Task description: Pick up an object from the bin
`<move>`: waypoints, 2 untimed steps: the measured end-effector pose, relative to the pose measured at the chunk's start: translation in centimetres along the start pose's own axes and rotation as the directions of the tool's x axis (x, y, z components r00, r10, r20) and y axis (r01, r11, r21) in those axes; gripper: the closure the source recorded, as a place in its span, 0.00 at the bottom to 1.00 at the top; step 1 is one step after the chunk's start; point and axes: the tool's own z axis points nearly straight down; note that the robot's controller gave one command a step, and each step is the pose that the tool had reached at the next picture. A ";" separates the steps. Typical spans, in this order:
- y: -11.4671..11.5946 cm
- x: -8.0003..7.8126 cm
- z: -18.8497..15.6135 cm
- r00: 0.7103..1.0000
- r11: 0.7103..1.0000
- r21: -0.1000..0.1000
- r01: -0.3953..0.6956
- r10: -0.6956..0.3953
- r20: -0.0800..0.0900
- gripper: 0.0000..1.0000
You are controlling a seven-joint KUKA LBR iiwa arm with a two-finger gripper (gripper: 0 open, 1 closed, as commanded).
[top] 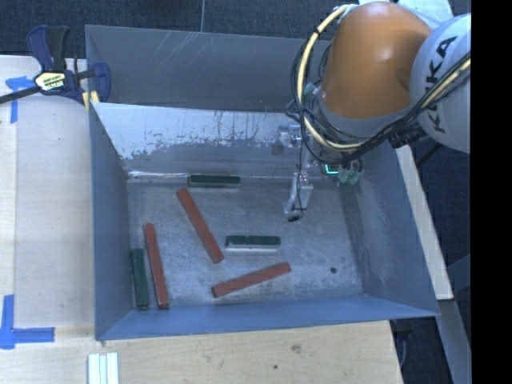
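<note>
My gripper (294,211) hangs over the bin floor right of the middle, its tip pointing down, with nothing seen in it. Closest to it is a short dark green bar (253,242), lying flat a little nearer the front and to the left, apart from the tip. In front of that bar a red-brown bar (250,280) lies at a slight slant. Another red-brown bar (200,226) lies diagonally left of the middle. A second dark green bar (214,181) rests along the foot of the back wall.
By the left wall a red-brown bar (156,265) and a dark green bar (140,278) lie side by side, running front to back. The arm with its orange cover and cables stands over the bin's back right corner.
</note>
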 end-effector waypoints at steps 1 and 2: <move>2.6 3.6 11.9 0.982 0.982 0.000 0.191 -0.191 -0.001 0.00; 1.7 2.8 17.3 0.984 0.984 0.001 0.180 -0.180 0.002 0.00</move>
